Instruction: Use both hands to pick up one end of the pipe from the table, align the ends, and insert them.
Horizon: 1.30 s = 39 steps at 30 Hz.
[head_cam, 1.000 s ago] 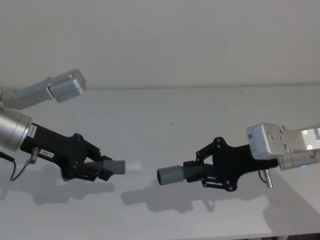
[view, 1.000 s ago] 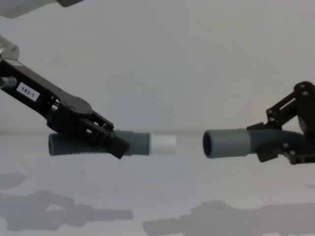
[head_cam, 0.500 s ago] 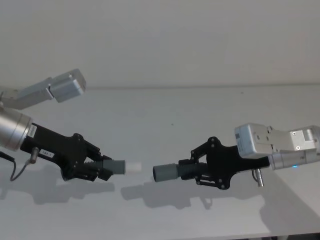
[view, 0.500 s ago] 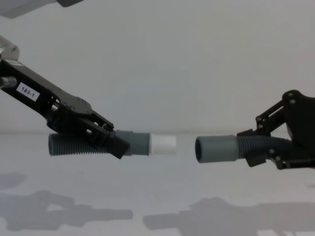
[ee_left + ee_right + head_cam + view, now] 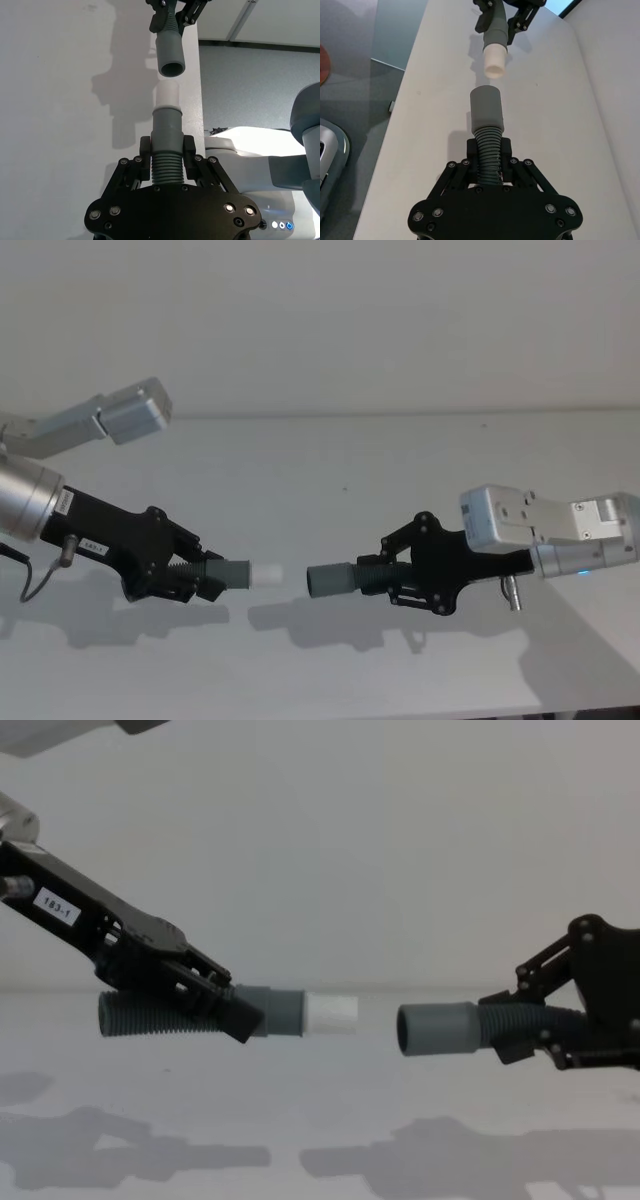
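Both pipe pieces hang above the white table (image 5: 330, 455), held level and facing each other. My left gripper (image 5: 200, 578) is shut on the ribbed part of the left pipe piece (image 5: 140, 1014), whose grey cuff and white tube tip (image 5: 331, 1012) point right. My right gripper (image 5: 385, 580) is shut on the ribbed hose of the right pipe piece, and its grey socket mouth (image 5: 435, 1029) points left. A short gap separates the two ends. In the left wrist view the white tip (image 5: 166, 95) lines up closely below the socket (image 5: 170, 55). In the right wrist view the socket (image 5: 486, 107) faces the tip (image 5: 495, 59).
A silver arm link (image 5: 110, 418) sits at the back left above the table. The table's front edge (image 5: 400, 712) runs well below both grippers in the head view. Floor (image 5: 350, 100) lies beyond the table's side edge in the right wrist view.
My right gripper has carried its pipe piece left toward the white tip and a little lower, narrowing the gap. The left gripper and its piece have stayed still.
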### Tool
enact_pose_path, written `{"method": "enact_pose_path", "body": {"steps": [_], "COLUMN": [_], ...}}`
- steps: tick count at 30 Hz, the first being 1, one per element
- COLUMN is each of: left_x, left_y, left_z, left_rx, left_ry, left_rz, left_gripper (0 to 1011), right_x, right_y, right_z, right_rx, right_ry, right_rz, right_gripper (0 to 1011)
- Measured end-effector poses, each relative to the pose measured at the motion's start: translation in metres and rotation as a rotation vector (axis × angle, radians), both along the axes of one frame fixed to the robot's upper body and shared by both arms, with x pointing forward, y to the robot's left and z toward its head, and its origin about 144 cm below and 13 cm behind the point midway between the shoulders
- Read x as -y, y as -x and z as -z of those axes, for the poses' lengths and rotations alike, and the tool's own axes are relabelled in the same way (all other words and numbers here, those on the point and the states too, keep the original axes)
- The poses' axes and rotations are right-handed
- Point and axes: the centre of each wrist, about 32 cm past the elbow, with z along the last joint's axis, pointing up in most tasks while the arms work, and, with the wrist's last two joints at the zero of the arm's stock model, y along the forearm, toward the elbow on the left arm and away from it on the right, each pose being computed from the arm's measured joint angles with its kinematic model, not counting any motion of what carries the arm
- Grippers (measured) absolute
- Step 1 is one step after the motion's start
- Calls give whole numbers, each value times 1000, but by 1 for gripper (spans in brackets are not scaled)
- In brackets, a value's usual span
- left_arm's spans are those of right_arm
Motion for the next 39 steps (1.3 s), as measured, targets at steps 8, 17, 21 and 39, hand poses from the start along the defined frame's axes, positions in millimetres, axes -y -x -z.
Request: {"method": "enact_pose_path", "body": {"steps": [8,17,21,39], "left_x": [0,0,0,0], "left_y": [0,0,0,0], "left_z": [0,0,0,0], "left_rx": [0,0,0,0], "left_ry": [0,0,0,0], "left_rz": [0,0,0,0], "left_gripper": [344,344,344,344], "right_x": [-2,-6,-7,-12], "right_y": [0,0,-1,-3], "right_z": [3,6,6,4], "right_rx": [-3,-4,-6,-18], "right_ry": [-9,-21,-26,-39], "right_rz": [22,37,38,33], "right_gripper": [229,229,230,229]}}
